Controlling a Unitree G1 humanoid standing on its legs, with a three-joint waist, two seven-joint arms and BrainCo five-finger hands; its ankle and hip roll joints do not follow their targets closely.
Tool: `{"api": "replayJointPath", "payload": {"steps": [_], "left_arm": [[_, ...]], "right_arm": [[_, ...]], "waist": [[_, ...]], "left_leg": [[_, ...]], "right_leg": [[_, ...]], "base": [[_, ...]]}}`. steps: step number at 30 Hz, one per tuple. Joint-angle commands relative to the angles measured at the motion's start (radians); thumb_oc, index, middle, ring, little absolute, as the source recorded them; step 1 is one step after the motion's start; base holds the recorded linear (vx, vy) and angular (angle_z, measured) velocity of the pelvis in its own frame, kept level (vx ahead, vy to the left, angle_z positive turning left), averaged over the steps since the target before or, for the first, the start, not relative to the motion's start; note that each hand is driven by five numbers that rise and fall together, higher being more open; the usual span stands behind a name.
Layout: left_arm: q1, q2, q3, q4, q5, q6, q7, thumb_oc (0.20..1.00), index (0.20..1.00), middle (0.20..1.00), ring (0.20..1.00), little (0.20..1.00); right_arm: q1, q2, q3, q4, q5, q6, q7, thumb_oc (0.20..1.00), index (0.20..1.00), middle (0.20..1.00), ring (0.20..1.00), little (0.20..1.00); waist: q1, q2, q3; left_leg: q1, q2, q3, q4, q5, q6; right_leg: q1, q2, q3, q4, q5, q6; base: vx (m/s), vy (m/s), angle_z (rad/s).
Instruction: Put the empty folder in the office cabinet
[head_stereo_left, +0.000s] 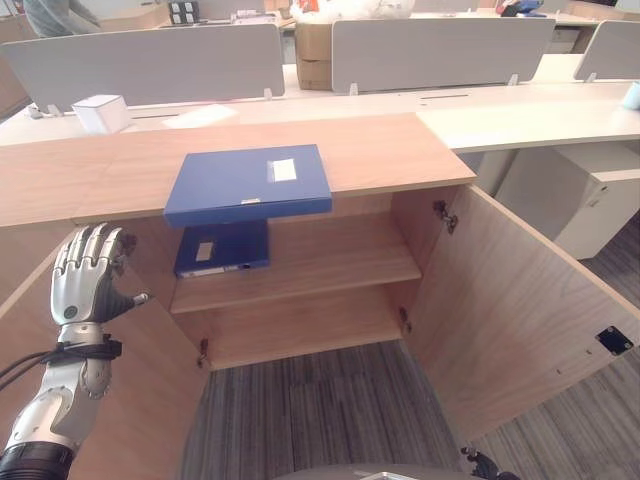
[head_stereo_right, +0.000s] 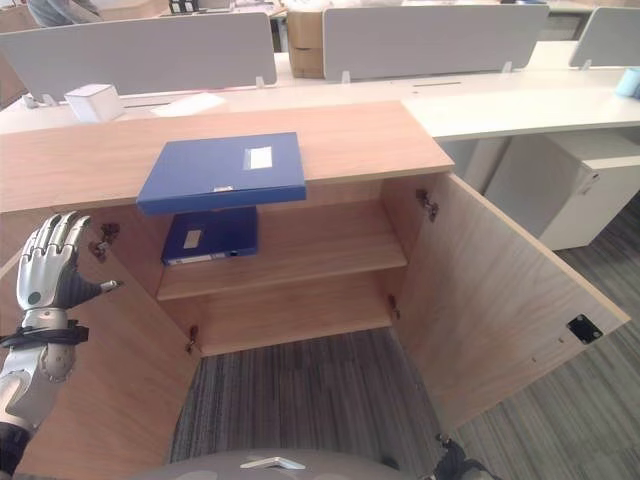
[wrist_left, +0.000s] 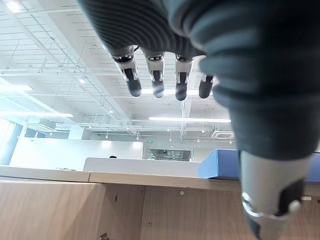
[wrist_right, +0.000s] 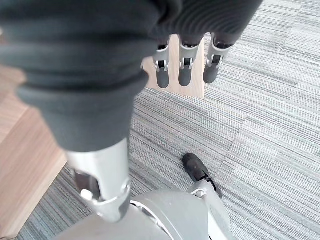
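Both cabinet doors (head_stereo_left: 520, 300) are seen swung open, so access is judged done. The blue folder (head_stereo_left: 248, 184) is still lying on the cabinet top (head_stereo_left: 380, 150), overhanging its front edge; placing remains. Another blue folder (head_stereo_left: 222, 248) is on the upper shelf (head_stereo_left: 330, 265). The left hand (head_stereo_left: 88, 280) is held spread and empty beside the left door; the right hand (wrist_right: 182, 67) hangs relaxed, holding nothing.

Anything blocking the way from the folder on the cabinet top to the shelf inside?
Nothing visible does. Both doors are open. The blue folder on the cabinet top overhangs the front edge. Another folder occupies the upper shelf's left part; the rest is bare.
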Motion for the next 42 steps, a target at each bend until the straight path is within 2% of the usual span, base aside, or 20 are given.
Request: {"api": "replayJointPath", "payload": {"steps": [1, 7, 20, 21, 22, 23, 25, 33, 42], "left_arm": [[-0.183, 0.115, -0.023, 0.090, 0.033, 0.009, 0.062, 1.000, 1.000, 1.000, 1.000, 1.000], [-0.245, 0.129, -0.084, 0.147, 0.031, 0.016, 0.071, 1.000, 1.000, 1.000, 1.000, 1.000], [-0.261, 0.132, -0.099, 0.164, 0.028, 0.016, 0.073, 1.000, 1.000, 1.000, 1.000, 1.000], [-0.278, 0.133, -0.115, 0.173, 0.020, 0.017, 0.069, 1.000, 1.000, 1.000, 1.000, 1.000], [-0.392, 0.142, -0.232, 0.275, 0.002, 0.024, 0.067, 1.000, 1.000, 1.000, 1.000, 1.000], [-0.392, 0.142, -0.232, 0.275, 0.002, 0.024, 0.067, 1.000, 1.000, 1.000, 1.000, 1.000], [-0.478, 0.146, -0.311, 0.362, -0.004, 0.034, 0.081, 1.000, 1.000, 1.000, 1.000, 1.000], [-0.590, 0.141, -0.413, 0.462, -0.031, 0.035, 0.087, 1.000, 1.000, 1.000, 1.000, 1.000], [-0.660, 0.132, -0.475, 0.512, -0.036, 0.036, 0.084, 1.000, 1.000, 1.000, 1.000, 1.000]], "right_arm": [[-0.072, -0.015, 0.047, -0.002, 0.025, -0.031, -0.021, 1.000, 1.000, 1.000, 1.000, 1.000], [-0.058, -0.020, 0.047, -0.014, 0.028, -0.035, -0.023, 1.000, 1.000, 1.000, 1.000, 1.000], [-0.056, -0.023, 0.047, -0.020, 0.028, -0.035, -0.022, 1.000, 1.000, 1.000, 1.000, 1.000], [-0.051, -0.027, 0.054, -0.027, 0.029, -0.035, -0.021, 1.000, 1.000, 1.000, 1.000, 1.000], [-0.057, -0.034, 0.085, -0.024, 0.033, -0.040, -0.029, 1.000, 1.000, 1.000, 1.000, 1.000], [-0.057, -0.034, 0.085, -0.024, 0.033, -0.040, -0.029, 1.000, 1.000, 1.000, 1.000, 1.000], [-0.051, -0.044, 0.082, -0.040, 0.037, -0.047, -0.039, 1.000, 1.000, 1.000, 1.000, 1.000], [-0.055, -0.052, 0.090, -0.034, 0.043, -0.056, -0.055, 1.000, 1.000, 1.000, 1.000, 1.000], [-0.057, -0.054, 0.097, -0.039, 0.050, -0.056, -0.054, 1.000, 1.000, 1.000, 1.000, 1.000]], "waist": [[-0.026, 0.011, 0.026], [-0.041, 0.004, 0.028], [-0.041, 0.003, 0.029], [-0.052, 0.002, 0.029], [-0.086, 0.003, 0.022], [-0.086, 0.003, 0.022], [-0.090, 0.002, 0.020], [-0.111, 0.001, 0.015], [-0.120, 0.000, 0.015]], "left_leg": [[0.034, 0.023, -0.046, 0.001, -0.094, -0.021], [0.038, 0.019, -0.033, 0.001, -0.100, -0.019], [0.037, 0.018, -0.032, 0.001, -0.100, -0.019], [0.038, 0.017, -0.029, 0.001, -0.101, -0.017], [0.046, 0.012, -0.011, 0.001, -0.107, -0.016], [0.046, 0.012, -0.011, 0.001, -0.107, -0.016], [0.058, 0.013, 0.010, 0.001, -0.113, -0.018], [0.069, 0.014, 0.029, 0.001, -0.118, -0.019], [0.074, 0.015, 0.042, 0.001, -0.120, -0.020]], "right_leg": [[0.038, -0.070, 0.023, 0.005, -0.008, 0.058], [0.028, -0.069, 0.039, 0.005, -0.001, 0.063], [0.026, -0.069, 0.042, 0.006, 0.000, 0.063], [0.022, -0.068, 0.047, 0.006, 0.002, 0.064], [0.009, -0.067, 0.074, 0.005, 0.007, 0.068], [0.009, -0.067, 0.074, 0.005, 0.007, 0.068], [0.003, -0.062, 0.090, 0.005, 0.009, 0.069], [-0.004, -0.055, 0.108, 0.005, 0.016, 0.073], [-0.012, -0.049, 0.123, 0.005, 0.019, 0.075]], "base": [[0.04, 0.017, -0.04], [0.02, 0.013, -0.13], [0.00, 0.000, -0.02], [0.09, 0.034, -0.01], [0.09, 0.034, -0.01], [0.11, 0.024, 0.00], [0.05, 0.007, -0.04], [0.02, 0.001, -0.27], [0.01, -0.002, -0.05]]}}
